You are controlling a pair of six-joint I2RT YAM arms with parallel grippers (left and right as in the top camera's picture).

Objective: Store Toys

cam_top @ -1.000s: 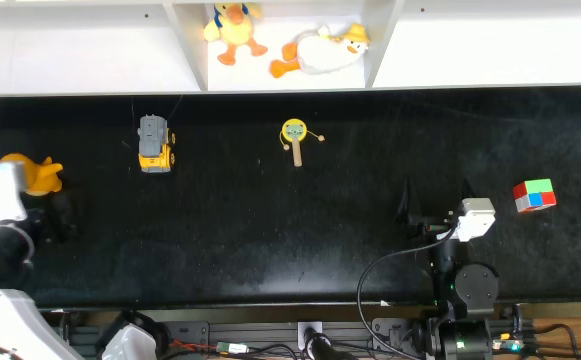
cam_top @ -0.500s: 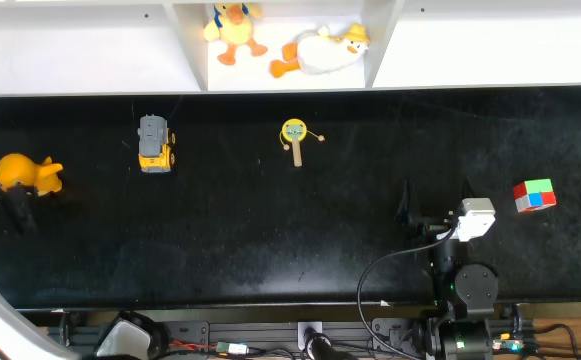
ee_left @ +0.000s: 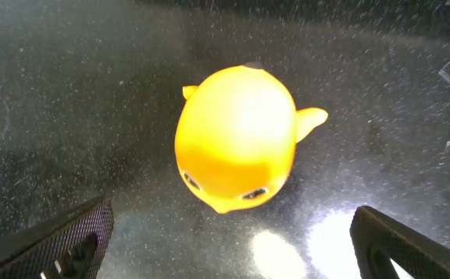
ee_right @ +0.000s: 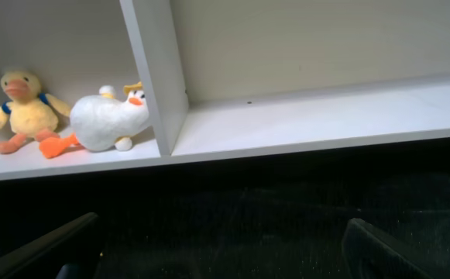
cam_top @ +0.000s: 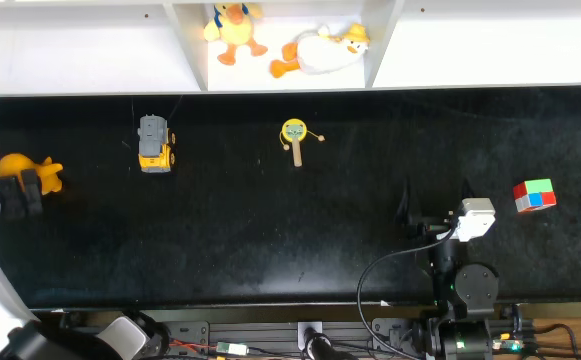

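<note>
On the far white shelf [cam_top: 290, 82], we record yellow plush duck [cam_top: 233, 28] and white plush goose [cam_top: 320, 50] stored; four remain. Left gripper [ee_left: 228, 232] gapes empty over rounded yellow plastic toy [ee_left: 236, 139].

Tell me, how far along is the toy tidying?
Done: a yellow duck and a white duck sit in the shelf's middle compartment. In hand: the left gripper, fingers open, hovers over the orange toy, not yet closed. Left: truck, rattle and colour cube lie on the table.
</note>
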